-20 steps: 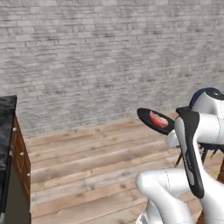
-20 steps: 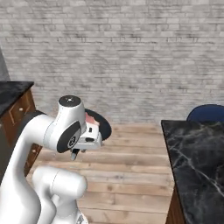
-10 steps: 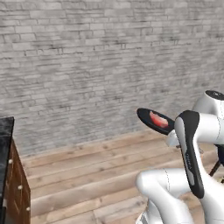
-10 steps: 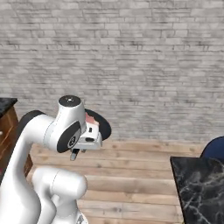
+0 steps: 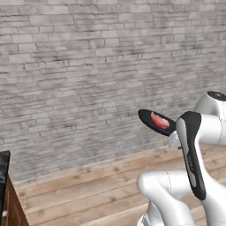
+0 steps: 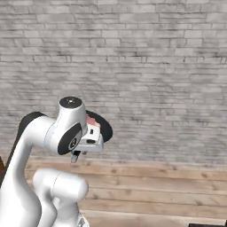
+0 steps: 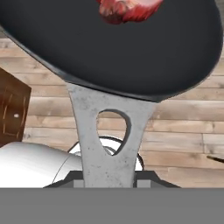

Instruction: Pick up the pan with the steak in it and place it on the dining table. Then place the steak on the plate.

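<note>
A: Step in hand?
B: Carrying the pan (image 5: 155, 122) to the table, I judge. Hand (image 7: 109, 183) is pinching the grey handle (image 7: 108, 140) at its near end, pan in the air in front of the brick wall (image 5: 88, 66).
A: How to do it well?
B: Keep the pan level; it looks a bit tilted in the left base view, so the steak (image 5: 160, 120) could slide. Turn gently, firm grip, no wrist roll.
A: Where's the steak relative to the hand?
B: Inside the pan, on the side far from the handle, past the hand along the handle line. Not touching the hand.
A: Floor?
B: Wood floor (image 6: 155, 190) well below.
</note>
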Robot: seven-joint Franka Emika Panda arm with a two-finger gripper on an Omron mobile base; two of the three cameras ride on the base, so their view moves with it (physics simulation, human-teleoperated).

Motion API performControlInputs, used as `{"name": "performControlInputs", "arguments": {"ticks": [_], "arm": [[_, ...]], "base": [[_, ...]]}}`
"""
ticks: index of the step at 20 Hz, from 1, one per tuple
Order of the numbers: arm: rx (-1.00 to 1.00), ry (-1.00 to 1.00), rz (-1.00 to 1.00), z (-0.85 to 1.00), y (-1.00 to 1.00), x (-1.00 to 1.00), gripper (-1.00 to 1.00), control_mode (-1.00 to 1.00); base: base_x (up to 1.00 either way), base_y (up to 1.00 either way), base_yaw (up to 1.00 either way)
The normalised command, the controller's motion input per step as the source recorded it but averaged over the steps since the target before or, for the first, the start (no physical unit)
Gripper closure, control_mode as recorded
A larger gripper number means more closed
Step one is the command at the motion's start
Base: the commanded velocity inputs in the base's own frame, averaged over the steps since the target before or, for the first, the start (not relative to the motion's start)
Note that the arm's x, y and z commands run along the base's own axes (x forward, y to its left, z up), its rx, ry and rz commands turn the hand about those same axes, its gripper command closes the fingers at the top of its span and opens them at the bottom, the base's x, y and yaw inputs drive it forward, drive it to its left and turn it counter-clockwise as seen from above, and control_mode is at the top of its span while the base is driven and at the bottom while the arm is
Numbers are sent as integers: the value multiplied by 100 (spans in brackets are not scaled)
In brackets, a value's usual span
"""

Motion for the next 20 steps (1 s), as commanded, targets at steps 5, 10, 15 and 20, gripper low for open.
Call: {"name": "performControlInputs", "arguments": {"ticks": [5, 10, 15, 20], "arm": [[0, 0, 0, 0, 0, 0, 100, 100], [0, 0, 0, 0, 0, 0, 100, 100], [0, 0, 0, 0, 0, 0, 100, 100], [0, 0, 0, 0, 0, 0, 100, 100]], "base": [[100, 29, 0], [93, 29, -12], [25, 18, -46], [0, 0, -50]]}}
